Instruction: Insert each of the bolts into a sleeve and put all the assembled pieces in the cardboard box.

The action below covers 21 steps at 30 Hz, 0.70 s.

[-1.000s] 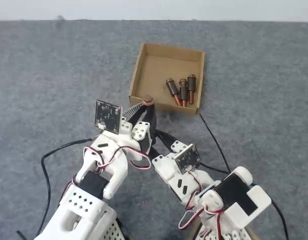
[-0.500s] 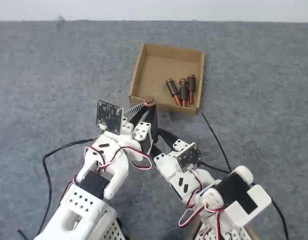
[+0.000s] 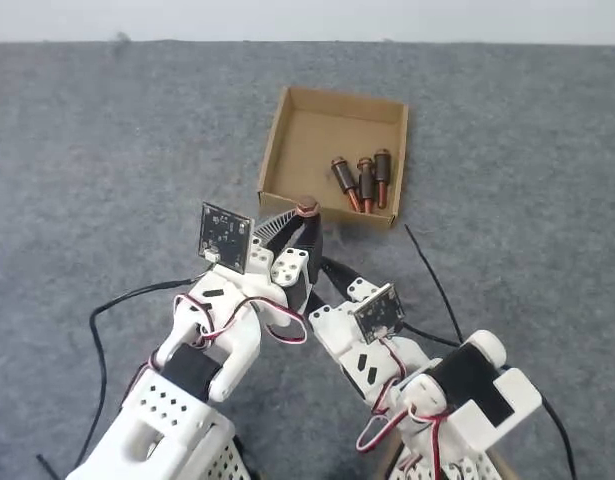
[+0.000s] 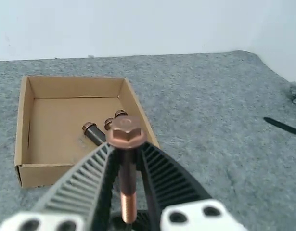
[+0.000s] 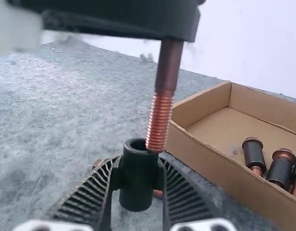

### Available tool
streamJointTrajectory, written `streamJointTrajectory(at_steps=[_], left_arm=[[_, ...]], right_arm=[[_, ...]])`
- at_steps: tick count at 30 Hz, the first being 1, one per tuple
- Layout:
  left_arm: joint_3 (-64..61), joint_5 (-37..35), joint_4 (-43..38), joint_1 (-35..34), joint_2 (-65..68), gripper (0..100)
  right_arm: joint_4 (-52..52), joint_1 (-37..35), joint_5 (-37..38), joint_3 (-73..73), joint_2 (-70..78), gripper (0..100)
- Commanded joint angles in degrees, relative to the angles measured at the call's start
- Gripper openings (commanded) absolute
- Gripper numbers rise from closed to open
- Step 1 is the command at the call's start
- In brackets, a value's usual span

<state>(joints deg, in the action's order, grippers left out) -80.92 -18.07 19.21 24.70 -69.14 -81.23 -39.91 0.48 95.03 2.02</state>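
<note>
Left end effector (image 4: pixel 124 153), bolt (image 4: pixel 127 134) above sleeve (image 5: pixel 137 177)

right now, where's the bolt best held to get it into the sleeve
Grip the smooth shank just under the hex head, coming in from the sides, as the left hand does. The bolt hangs upright, thread down, so this leaves the threaded end free to enter the sleeve held upright in the right hand.
</note>
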Motion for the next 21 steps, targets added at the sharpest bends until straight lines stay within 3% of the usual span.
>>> streamJointTrajectory(at_steps=[1,9,15,21], left_arm=[[0.5,-0.6,0.5,0.6,-0.6,1],[0.6,-0.6,0.4,0.4,-0.6,1],[0.5,-0.9,-2.4,-4.4,-0.6,1],[-0.3,-0.9,-2.1,-2.0,-0.5,1]], right_arm=[[-1.5,1.3,0.6,-0.2,-0.6,0.6],[-1.7,3.5,0.4,-0.3,-1.1,0.6],[-2.0,3.4,0.5,0.0,-1.1,0.6],[-2.1,3.4,0.6,0.0,-1.1,0.6]])
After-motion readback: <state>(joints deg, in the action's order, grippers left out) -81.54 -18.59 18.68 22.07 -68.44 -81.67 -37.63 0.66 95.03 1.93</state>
